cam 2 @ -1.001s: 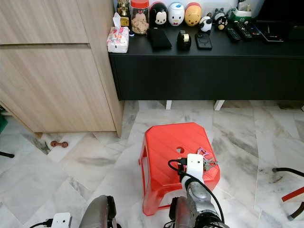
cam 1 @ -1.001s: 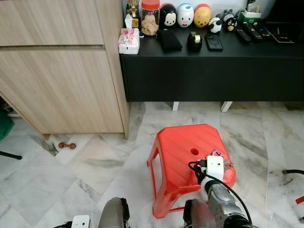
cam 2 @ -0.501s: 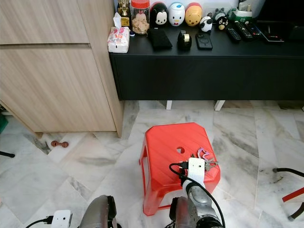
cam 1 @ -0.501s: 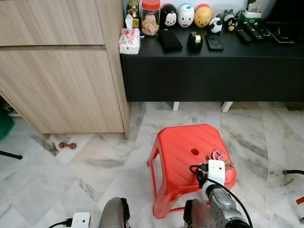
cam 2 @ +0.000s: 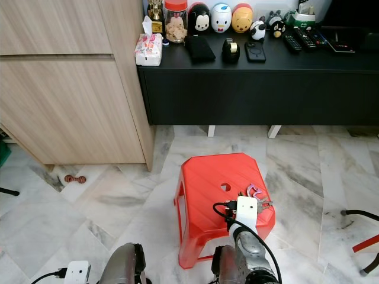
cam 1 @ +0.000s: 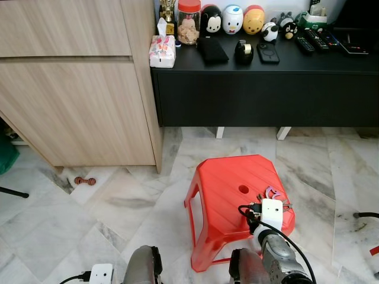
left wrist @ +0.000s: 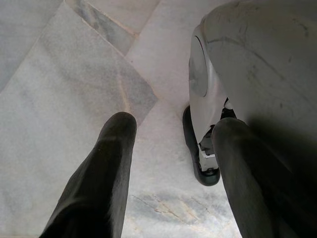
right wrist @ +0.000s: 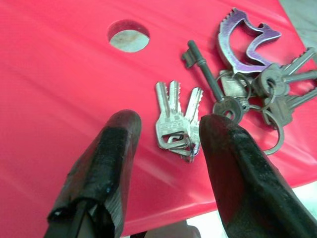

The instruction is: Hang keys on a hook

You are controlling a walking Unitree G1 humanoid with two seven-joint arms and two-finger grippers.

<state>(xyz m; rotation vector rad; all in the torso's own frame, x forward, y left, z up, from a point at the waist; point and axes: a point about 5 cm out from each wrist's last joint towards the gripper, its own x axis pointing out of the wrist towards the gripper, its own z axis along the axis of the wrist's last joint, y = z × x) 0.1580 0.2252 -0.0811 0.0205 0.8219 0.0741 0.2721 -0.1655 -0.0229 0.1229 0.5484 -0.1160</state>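
Red plastic fills most of what my right wrist camera sees: the top of the stool point(right wrist: 59, 59), with its round hole near the upper left of that frame. On it lies the bunch of keys point(right wrist: 225, 96), in the upper right of the wrist frame: three small silver keys fanned together, one long old-style key, a purple shaped clip and several more keys on rings, all lying flat on the stool's top and near its edge.

My right gripper point(right wrist: 166, 144) hangs just above the stool with its two black fingers point(right wrist: 111, 163) spread apart. It has hold of nothing. The three small silver keys lie between the fingertips in that view, and the right-hand finger's tip sits just beside the round head of the long key; I cannot tell whether it touches.

From my head, the stool point(cam 1: 228, 183) stands on the marble floor point(cam 1: 89, 213) in the lower middle of the frame, my right arm over its right corner. Behind it, along the top of the frame, is a black cabinet point(cam 1: 260, 89), with a wooden cupboard point(cam 1: 71, 100) at upper left.

My left gripper point(left wrist: 168, 148) hangs idle over the floor, fingers apart and empty.
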